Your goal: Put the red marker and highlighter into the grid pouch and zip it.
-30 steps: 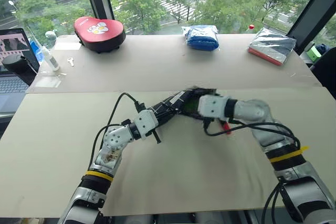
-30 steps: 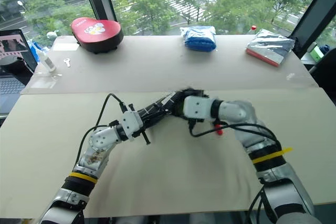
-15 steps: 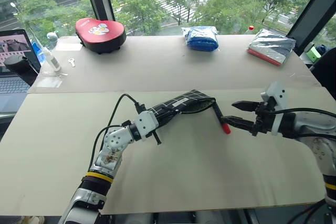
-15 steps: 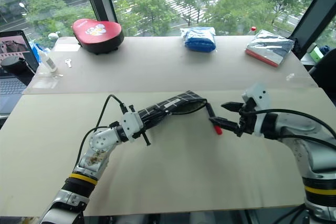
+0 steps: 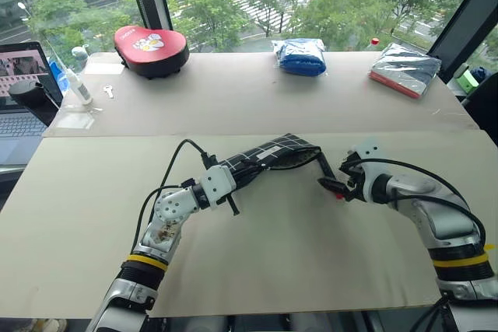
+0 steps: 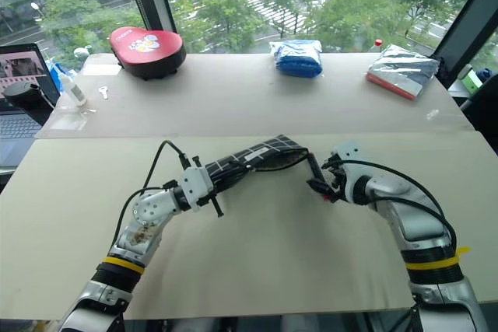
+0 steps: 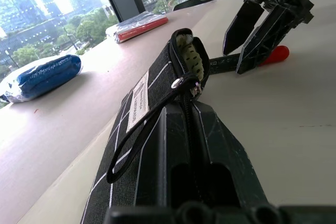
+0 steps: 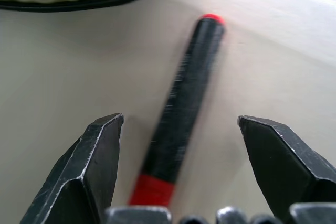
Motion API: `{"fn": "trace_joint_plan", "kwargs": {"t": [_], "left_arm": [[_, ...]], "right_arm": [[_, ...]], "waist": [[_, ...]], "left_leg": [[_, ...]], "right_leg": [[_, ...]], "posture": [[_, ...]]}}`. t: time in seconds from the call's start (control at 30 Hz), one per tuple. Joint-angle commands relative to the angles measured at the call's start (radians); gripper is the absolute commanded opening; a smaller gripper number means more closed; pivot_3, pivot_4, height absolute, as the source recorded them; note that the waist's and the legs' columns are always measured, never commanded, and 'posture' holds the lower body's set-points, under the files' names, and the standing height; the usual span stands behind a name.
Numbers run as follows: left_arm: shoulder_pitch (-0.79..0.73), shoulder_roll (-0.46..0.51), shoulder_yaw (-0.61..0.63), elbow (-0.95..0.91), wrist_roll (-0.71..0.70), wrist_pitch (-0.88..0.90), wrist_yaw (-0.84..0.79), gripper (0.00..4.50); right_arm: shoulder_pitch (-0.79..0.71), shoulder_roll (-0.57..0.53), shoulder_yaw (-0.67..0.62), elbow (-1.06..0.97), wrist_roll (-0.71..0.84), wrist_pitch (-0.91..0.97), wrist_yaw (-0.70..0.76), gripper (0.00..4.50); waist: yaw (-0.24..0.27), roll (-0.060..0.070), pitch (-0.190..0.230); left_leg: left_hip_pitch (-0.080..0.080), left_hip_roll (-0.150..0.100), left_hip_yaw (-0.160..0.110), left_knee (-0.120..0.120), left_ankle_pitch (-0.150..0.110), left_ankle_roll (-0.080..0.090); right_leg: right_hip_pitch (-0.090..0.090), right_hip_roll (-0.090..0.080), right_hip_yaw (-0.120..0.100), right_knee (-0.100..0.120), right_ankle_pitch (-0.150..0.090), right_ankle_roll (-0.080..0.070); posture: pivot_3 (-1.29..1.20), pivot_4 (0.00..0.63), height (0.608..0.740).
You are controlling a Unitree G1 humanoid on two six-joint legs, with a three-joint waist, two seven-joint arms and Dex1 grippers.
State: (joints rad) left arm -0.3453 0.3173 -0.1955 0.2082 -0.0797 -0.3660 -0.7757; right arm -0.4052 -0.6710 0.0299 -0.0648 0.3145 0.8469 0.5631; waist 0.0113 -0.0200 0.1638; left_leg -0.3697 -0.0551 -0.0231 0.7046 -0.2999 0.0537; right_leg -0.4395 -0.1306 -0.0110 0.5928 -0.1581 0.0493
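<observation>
- The right gripper (image 8: 176, 129), a moment ago raised beside the red marker (image 8: 181, 111), now straddles it, jaws wide, holding nothing.
- The left gripper (image 5: 233, 178) stays clamped on the grid pouch (image 7: 157, 124).
- The left wrist view shows the highlighter (image 7: 190, 59) inside its mouth.

Red case (image 5: 151, 49), blue bag (image 5: 302, 56), perhaps a foil packet (image 5: 405, 69), laptop (image 5: 22, 106).

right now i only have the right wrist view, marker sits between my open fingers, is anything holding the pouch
Observer: Yes, the left gripper is shut on the grid pouch, at the end away from you.
Operator: does the mouth face me
Observer: It does; the open mouth points at the right gripper, with the red marker on the table just outside it.
Operator: zipper
Observer: Unzipped at that end; the pull strap hangs loose.
</observation>
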Motion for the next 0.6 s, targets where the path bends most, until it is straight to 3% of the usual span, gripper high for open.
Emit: {"fn": "trace_joint_plan", "kwargs": {"t": [0.03, 0.07, 0.13, 0.33, 0.37, 0.5, 0.6], "left_arm": [[-0.003, 0.001, 0.002, -0.042, -0.002, -0.008, 0.006, 0.0], [-0.003, 0.002, 0.003, -0.043, -0.002, -0.008, 0.006, 0.0], [-0.002, 0.005, 0.006, -0.047, -0.002, -0.007, 0.008, 0.0], [-0.004, 0.011, 0.011, -0.049, -0.004, -0.003, 0.011, 0.0], [-0.005, 0.012, 0.011, -0.049, -0.004, -0.003, 0.011, 0.0], [-0.012, 0.011, 0.01, -0.045, -0.004, -0.002, 0.011, 0.0], [-0.015, 0.011, 0.009, -0.043, -0.006, -0.001, 0.007, 0.0]], "right_arm": [[-0.02, 0.013, 0.018, 0.047, -0.036, -0.019, -0.003, 3.89], [-0.017, 0.01, 0.02, 0.054, -0.043, -0.025, 0.003, 3.35], [-0.007, 0.006, 0.007, 0.057, -0.044, -0.027, 0.012, 2.87], [0.014, -0.003, -0.045, 0.066, -0.038, -0.034, 0.019, 0.7], [0.016, -0.003, -0.056, 0.069, -0.04, -0.038, 0.013, 0.53], [-0.038, 0.011, -0.155, 0.121, -0.061, -0.157, -0.064, 0.51], [-0.078, 0.003, -0.237, 0.086, -0.002, -0.226, -0.027, 0.51]], "waist": [[0.0, 0.0, 0.0], [-0.001, 0.0, 0.0], [-0.001, 0.0, 0.0], [0.0, 0.0, 0.0], [0.0, 0.0, 0.0], [0.002, 0.0, 0.0], [0.0, 0.001, 0.0]], "left_leg": [[0.0, 0.0, 0.0, 0.0, 0.0, 0.0], [0.0, 0.0, 0.0, 0.0, 0.0, 0.0], [0.0, 0.0, 0.0, 0.0, 0.0, 0.0], [0.001, 0.0, 0.0, 0.0, 0.0, 0.0], [0.0, 0.0, 0.0, 0.0, 0.0, 0.0], [0.0, 0.0, 0.0, 0.0, 0.0, 0.0], [0.0, -0.001, 0.0, 0.0, 0.0, 0.0]], "right_leg": [[0.0, 0.0, 0.0, 0.0, 0.0, 0.0], [0.0, 0.0, 0.0, 0.0, 0.0, 0.0], [0.001, 0.0, 0.0, 0.0, 0.0, 0.0], [0.001, 0.0, 0.0, 0.0, 0.0, 0.0], [0.001, 0.0, 0.0, 0.0, 0.0, 0.0], [0.001, 0.0, 0.0, 0.0, 0.0, 0.0], [0.0, 0.0, 0.001, 0.0, 0.0, 0.0]], "posture": [[0.0, 0.15, 0.74], [0.0, 0.15, 0.74], [0.0, 0.15, 0.74], [0.0, 0.15, 0.74], [0.0, 0.15, 0.74], [0.0, 0.15, 0.74], [0.0, 0.15, 0.74]]}}
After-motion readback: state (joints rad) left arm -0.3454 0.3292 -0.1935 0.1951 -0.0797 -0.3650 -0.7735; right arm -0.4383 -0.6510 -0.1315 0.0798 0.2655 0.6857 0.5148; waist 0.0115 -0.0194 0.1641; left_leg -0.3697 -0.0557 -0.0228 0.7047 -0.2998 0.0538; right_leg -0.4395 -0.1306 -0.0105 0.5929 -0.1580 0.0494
